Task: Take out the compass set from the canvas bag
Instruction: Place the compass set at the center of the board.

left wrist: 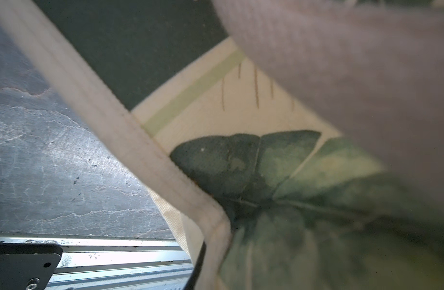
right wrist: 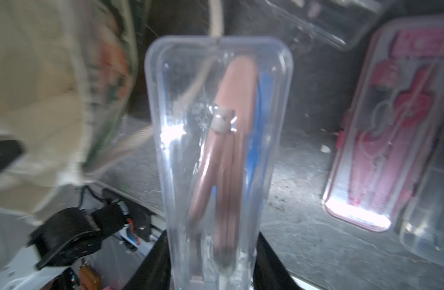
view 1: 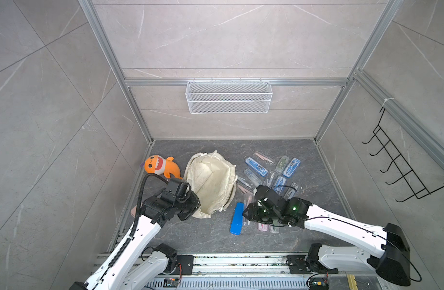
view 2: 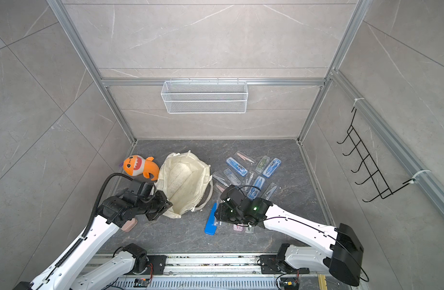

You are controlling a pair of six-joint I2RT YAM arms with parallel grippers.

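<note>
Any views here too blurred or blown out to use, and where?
Left wrist: canvas bag fills most of the frame, the fold nearest the lens badly out of focus, leaf print soft. Right wrist: white glare on the clear case and a blown-out patch on the pink case; surroundings smeared. Both top views: sharp, evenly lit, no strong glare.

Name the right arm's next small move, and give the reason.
Probably lower it and let go: the right gripper grips a clear case with a pink compass, already outside the canvas bag, over the table next to the other cases.
</note>
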